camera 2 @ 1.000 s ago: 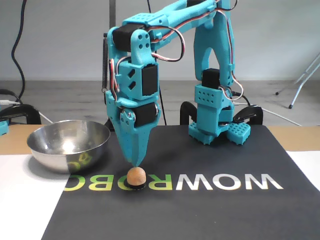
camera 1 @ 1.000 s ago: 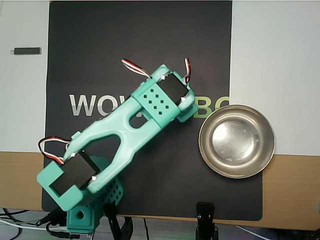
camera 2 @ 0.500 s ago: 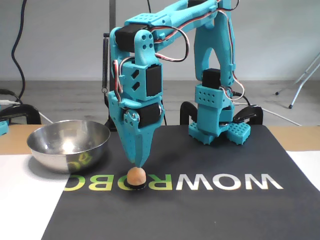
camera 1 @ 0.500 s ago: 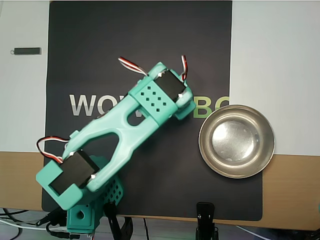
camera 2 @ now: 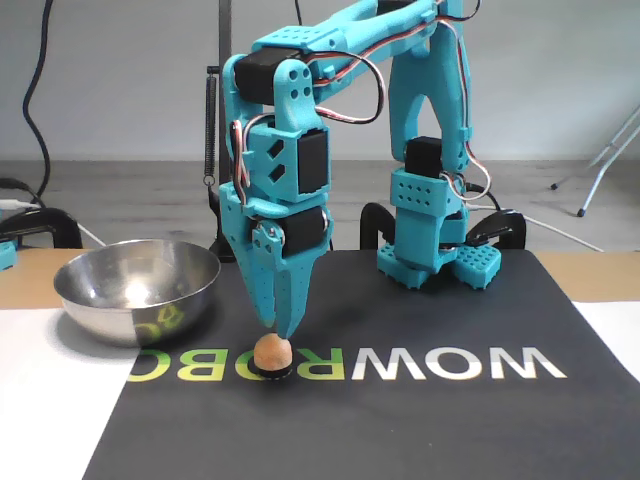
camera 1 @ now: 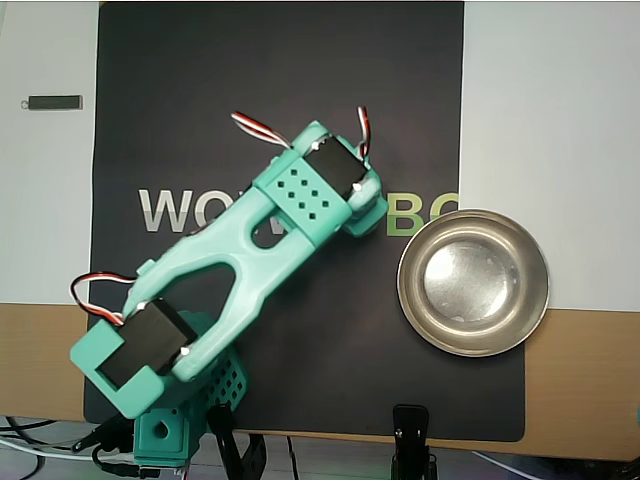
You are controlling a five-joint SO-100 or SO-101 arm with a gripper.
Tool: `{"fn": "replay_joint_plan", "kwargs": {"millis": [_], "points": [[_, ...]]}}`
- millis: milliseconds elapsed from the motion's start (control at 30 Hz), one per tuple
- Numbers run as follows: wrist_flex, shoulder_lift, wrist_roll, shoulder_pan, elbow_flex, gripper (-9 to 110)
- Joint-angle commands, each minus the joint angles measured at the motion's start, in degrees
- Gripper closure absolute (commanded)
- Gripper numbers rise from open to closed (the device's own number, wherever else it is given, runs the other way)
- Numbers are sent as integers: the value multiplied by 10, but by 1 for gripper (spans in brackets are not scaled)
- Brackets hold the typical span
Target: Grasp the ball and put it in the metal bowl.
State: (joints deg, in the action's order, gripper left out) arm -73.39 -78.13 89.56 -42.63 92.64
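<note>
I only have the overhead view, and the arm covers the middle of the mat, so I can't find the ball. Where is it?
Observer: In the fixed view the ball sits on the printed letters of the mat, directly under the end effector.
Operator: Is it gripped?
Observer: No. It rests on the mat, and the fingertips point down at its top, slightly to its right in that view. I can't judge whether they touch it.
Operator: End effector open or shut?
Observer: I can't tell. From the side, the fingers taper to a single point.
</note>
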Motion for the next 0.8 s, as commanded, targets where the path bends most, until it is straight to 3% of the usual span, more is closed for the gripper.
{"fn": "replay_joint_plan", "kwargs": {"millis": [0,767], "points": [[-3,-11,0,6,-16,72],[0,-8,4,8,-15,70]]}}
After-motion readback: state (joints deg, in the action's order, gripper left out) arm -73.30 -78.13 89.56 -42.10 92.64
